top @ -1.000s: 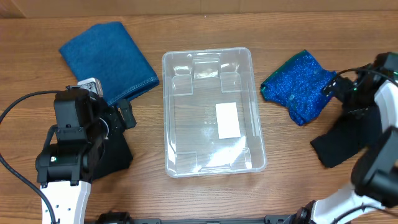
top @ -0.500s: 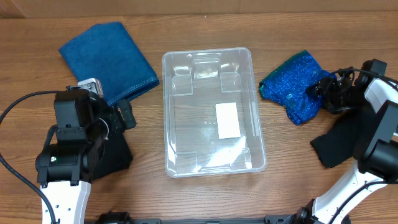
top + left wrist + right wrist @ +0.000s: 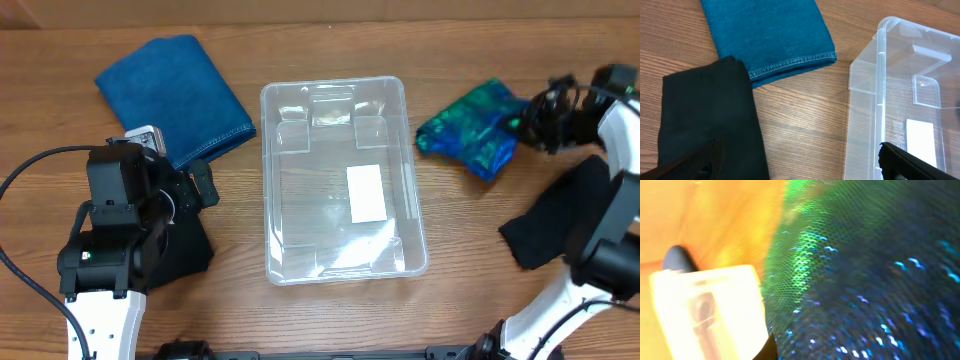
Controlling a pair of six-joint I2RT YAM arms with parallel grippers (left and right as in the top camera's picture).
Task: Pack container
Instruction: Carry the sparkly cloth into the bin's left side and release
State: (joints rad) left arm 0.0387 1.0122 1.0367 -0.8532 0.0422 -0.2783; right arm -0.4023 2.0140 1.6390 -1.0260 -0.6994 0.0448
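1. Right end effector (image 3: 532,120): clenched on the right edge of the sequin cloth (image 3: 468,135), which fills the right wrist view.
2. Left end effector (image 3: 800,169): released, fingers wide apart, over the black cloth (image 3: 710,120).
3. Container (image 3: 300,215): on the bench (image 3: 470,250) between both end effectors, near the left one's right side, apart from the sequin cloth.
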